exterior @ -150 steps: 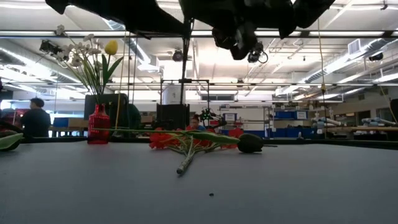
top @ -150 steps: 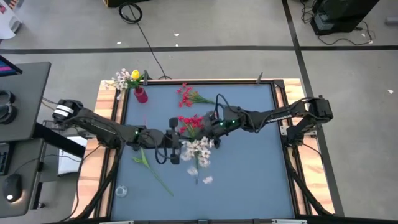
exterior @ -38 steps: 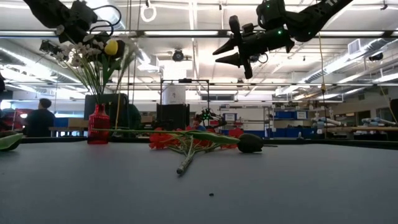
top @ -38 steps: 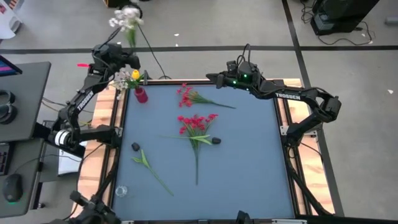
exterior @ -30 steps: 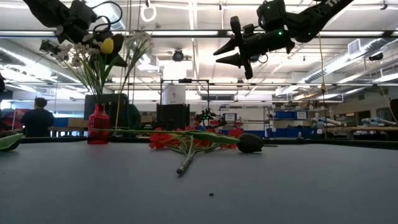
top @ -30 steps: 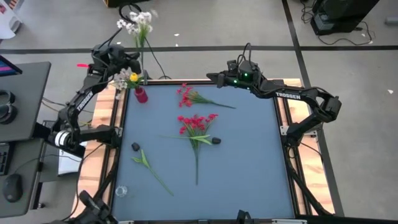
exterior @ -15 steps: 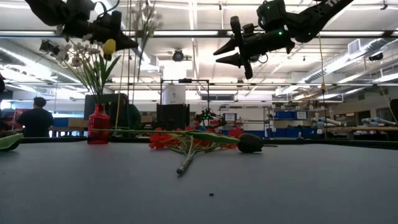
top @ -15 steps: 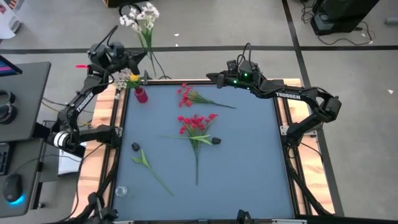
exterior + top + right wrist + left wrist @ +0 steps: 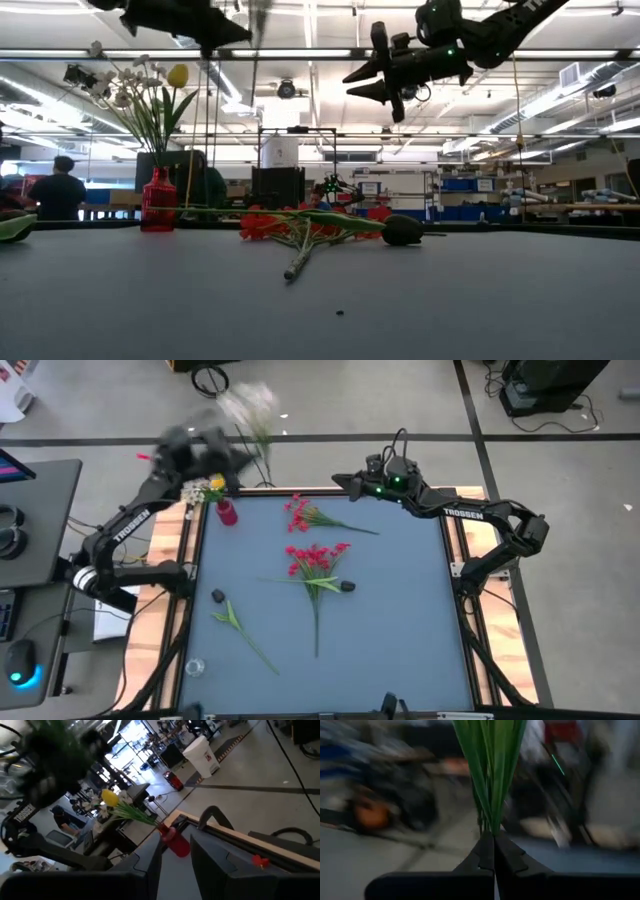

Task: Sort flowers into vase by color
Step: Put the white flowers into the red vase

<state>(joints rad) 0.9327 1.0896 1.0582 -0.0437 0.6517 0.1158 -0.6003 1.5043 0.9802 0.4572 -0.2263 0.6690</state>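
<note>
Above the worktop's far left corner, the left tool (image 9: 494,851) pinches a white-flowered sprig (image 9: 252,405) (blurred) high over the red vase (image 9: 226,512); the right tool (image 9: 340,483) hangs slightly parted.

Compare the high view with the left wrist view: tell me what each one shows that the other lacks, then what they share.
Only the high view shows the red vase with yellow and white blossoms at the table's far left corner, two red sprigs and a leafy stem lying on the blue table, and the right gripper raised over the far edge.

Only the left wrist view shows the fingers pinched shut on green stems.

Both show the left gripper holding the white sprig.
</note>
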